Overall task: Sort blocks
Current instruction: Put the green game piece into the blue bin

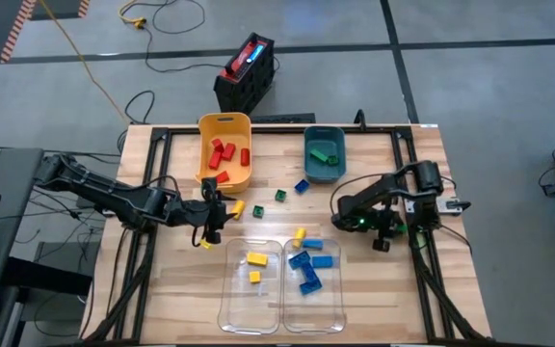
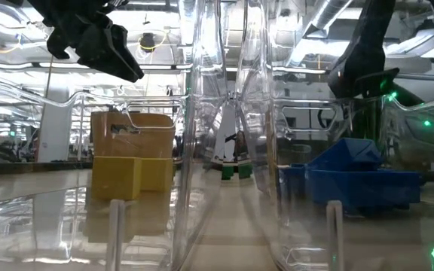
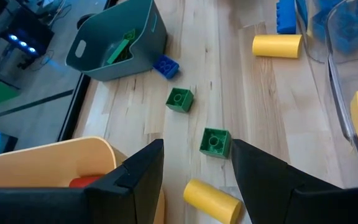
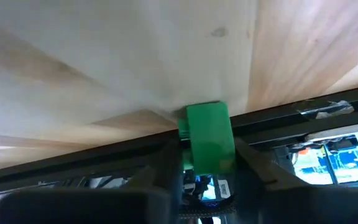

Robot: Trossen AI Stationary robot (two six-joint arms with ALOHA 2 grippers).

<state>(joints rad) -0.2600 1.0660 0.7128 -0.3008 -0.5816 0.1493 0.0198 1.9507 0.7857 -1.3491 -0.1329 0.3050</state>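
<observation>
A green block (image 4: 209, 138) sat between the right gripper's (image 4: 207, 163) two dark fingers in the right wrist view, low in the middle of the frame; the fingers pressed its sides, so that pincer was gripping it. The block was a plain bright green rectangle, its long axis running up the frame, close over the table's (image 1: 181, 280) dark edge rail. From above, that gripper (image 1: 382, 236) was at the right middle of the frame, beside the table's right rail.

The other blocks lay scattered. Two green square blocks (image 3: 179, 99) (image 3: 215, 142) sat hollow side up on the bare wood in the middle of the left wrist view, with a blue block (image 3: 166, 66) touching the foot of the teal bin (image 1: 323, 153) above them. A yellow block (image 3: 277, 45) lay at upper right of that view, its long axis across the frame, and another yellow one (image 3: 211, 201) lay slantwise at the bottom, just ahead of the left gripper (image 3: 194, 168), whose fingers stood apart with nothing between them.

From above, red blocks (image 1: 224, 154) were in the yellow bin (image 1: 224, 123) at upper centre, a green one (image 1: 322, 155) in the teal bin to its right. At lower centre, the left clear bin (image 1: 251, 316) held yellow blocks (image 1: 256, 259) and the right clear bin (image 1: 314, 316) held blue ones (image 1: 307, 268). The left gripper (image 1: 210, 220) hovered just left of the clear bins, below the yellow bin.
</observation>
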